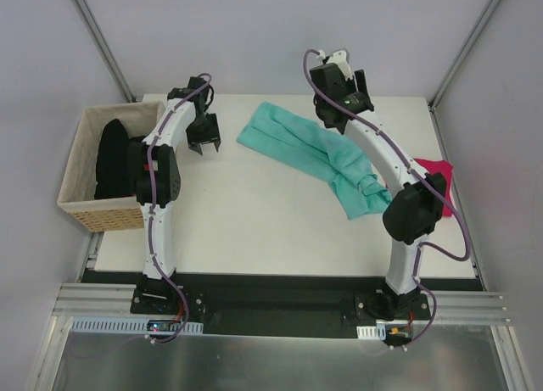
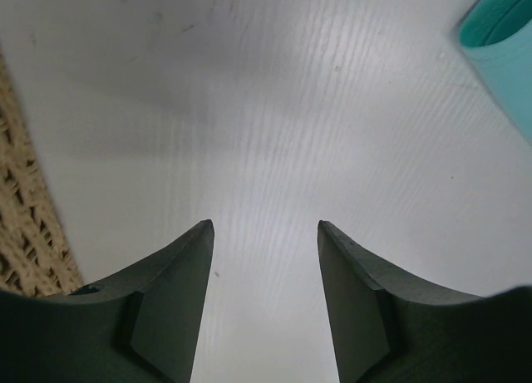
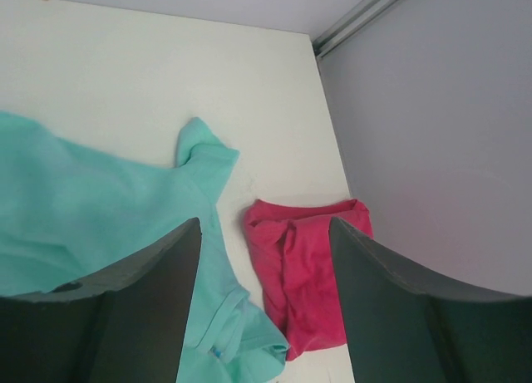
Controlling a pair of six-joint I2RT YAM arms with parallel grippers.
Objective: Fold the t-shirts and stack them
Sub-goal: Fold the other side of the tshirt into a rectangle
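Note:
A teal-green t-shirt (image 1: pixel 310 153) lies as a long folded band running diagonally across the white table (image 1: pixel 254 230); its sleeve end bunches near my right arm. It also shows in the right wrist view, teal t-shirt (image 3: pixel 83 200), and a corner of teal cloth (image 2: pixel 507 42) in the left wrist view. A magenta-pink t-shirt (image 1: pixel 434 168) lies folded at the right edge, pink t-shirt (image 3: pixel 303 267). Black t-shirts (image 1: pixel 110 158) fill the basket. My left gripper (image 1: pixel 204 143) (image 2: pixel 265 227) hangs open over bare table, left of the teal shirt. My right gripper (image 1: pixel 339 109) (image 3: pixel 264 225) is open, raised above the table's far side, holding nothing.
A tan woven basket (image 1: pixel 76 209) stands off the table's left edge, its weave (image 2: pixel 25 233) close beside my left gripper. Grey walls and metal frame posts (image 1: pixel 467 43) close in the back and right sides.

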